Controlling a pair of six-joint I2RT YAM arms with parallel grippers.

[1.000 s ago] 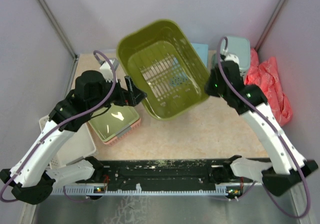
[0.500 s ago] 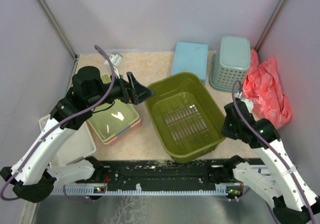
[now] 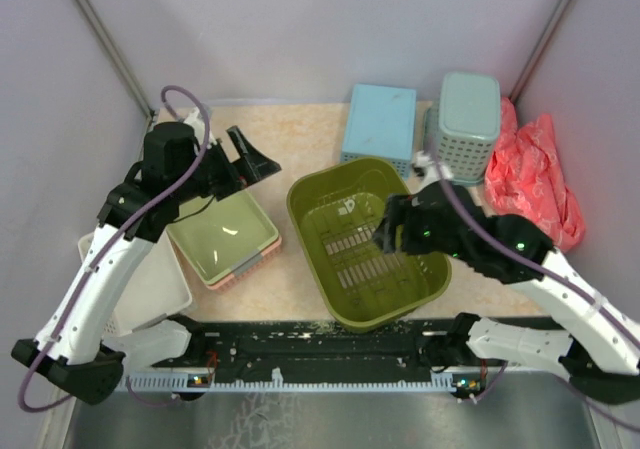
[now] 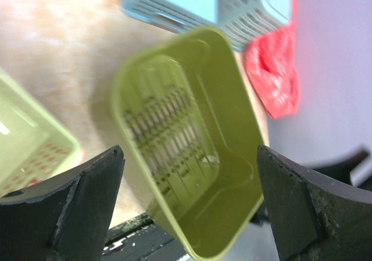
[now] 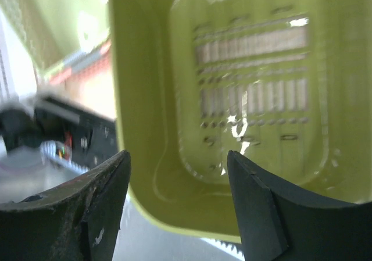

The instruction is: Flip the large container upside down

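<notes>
Since the tub (image 3: 366, 241) sits mouth-up on the tabletop (image 3: 300, 129), my right claw (image 3: 390, 233) hangs parted over its inside and my left claw (image 3: 250, 162) wide beside it, seemingly to tip it.

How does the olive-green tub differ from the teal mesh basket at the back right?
The olive-green tub is bigger and sits mouth up, slotted floor showing; the teal mesh basket is smaller and appears base up. The tub's walls are solid, the basket's perforated. Both are rounded-corner rectangular plastic containers on the table.
</notes>
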